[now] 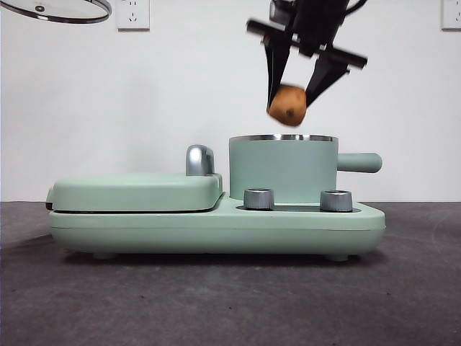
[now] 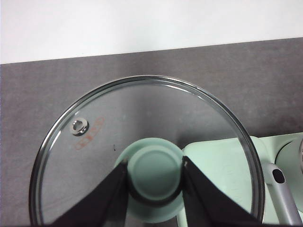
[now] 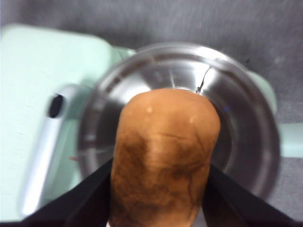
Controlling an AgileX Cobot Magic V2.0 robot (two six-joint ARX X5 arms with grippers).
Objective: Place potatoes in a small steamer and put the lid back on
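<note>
Potato [image 1: 287, 105] is hanging in the right claw [image 1: 296, 99], jaws pinched on both its sides, long axis pointing down toward the small steamer [image 1: 283, 170]. It sits above the steel rim and clear of it, and from the right wrist view the open pot lies right beneath, so I'd guess a straight drop is all that's left. Left claw [image 2: 155, 172] is clamped on the lid [image 2: 142, 142] knob, parked up high, well off past the steamer's handle-free side.

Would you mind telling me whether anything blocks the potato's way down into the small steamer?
Nothing visible does. The right tool holds the potato above the open steamer, whose steel inside looks bare. The left tool holds the glass lid off to the side.
</note>
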